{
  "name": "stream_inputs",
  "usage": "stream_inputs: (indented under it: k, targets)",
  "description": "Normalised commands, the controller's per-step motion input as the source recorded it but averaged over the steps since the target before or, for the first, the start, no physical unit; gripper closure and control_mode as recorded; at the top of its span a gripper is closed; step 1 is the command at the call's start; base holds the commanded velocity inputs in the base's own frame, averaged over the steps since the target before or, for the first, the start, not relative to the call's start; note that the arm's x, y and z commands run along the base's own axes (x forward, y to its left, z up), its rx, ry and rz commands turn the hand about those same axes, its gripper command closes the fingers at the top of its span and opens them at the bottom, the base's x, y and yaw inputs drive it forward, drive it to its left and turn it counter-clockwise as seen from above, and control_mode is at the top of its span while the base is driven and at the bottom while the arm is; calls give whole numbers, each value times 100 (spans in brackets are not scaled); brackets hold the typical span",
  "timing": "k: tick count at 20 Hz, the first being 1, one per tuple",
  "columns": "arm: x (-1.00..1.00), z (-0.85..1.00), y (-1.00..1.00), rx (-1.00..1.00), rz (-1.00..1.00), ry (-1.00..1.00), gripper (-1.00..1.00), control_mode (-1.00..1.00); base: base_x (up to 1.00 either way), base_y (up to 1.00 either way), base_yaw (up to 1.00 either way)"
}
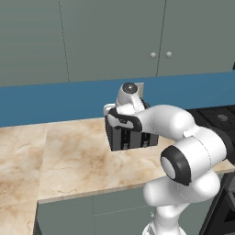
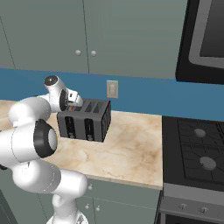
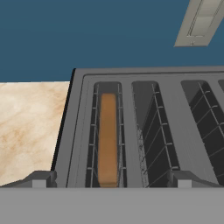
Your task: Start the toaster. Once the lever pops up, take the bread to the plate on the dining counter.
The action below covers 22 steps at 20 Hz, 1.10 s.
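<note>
claw (image 3: 108,181) open | above toaster (image 3: 148,127) | bread (image 3: 107,140) in slot between tips

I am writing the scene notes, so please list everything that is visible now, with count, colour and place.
Boxy dark grey toaster: one, on the marble worktop, by the blue backsplash.
Thin brown bread slice: one, in the toaster's leftmost slot in the hand view.
Beige marble worktop: one, under the toaster.
Grey-green wall cabinets: above, with round knobs.
Pale wall switch: one, on the backsplash.
Black stove: one, right of the worktop.
Open gripper: one, dark fingertips, above the toaster's slots.
</note>
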Motion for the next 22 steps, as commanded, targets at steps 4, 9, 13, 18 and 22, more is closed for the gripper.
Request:
stream_inputs:
  k: [4, 9, 13, 18, 22]
  targets:
    - [0, 0, 0, 0, 0, 0, -100, -100, 0, 0, 0]
    - [0, 0, 0, 0, 0, 0, -100, -100, 0, 0, 0]
    - [0, 0, 0, 0, 0, 0, -100, -100, 0, 0, 0]
    - [0, 0, 0, 0, 0, 0, -100, -100, 0, 0, 0]
    - [0, 0, 0, 0, 0, 0, -100, -100, 0, 0, 0]
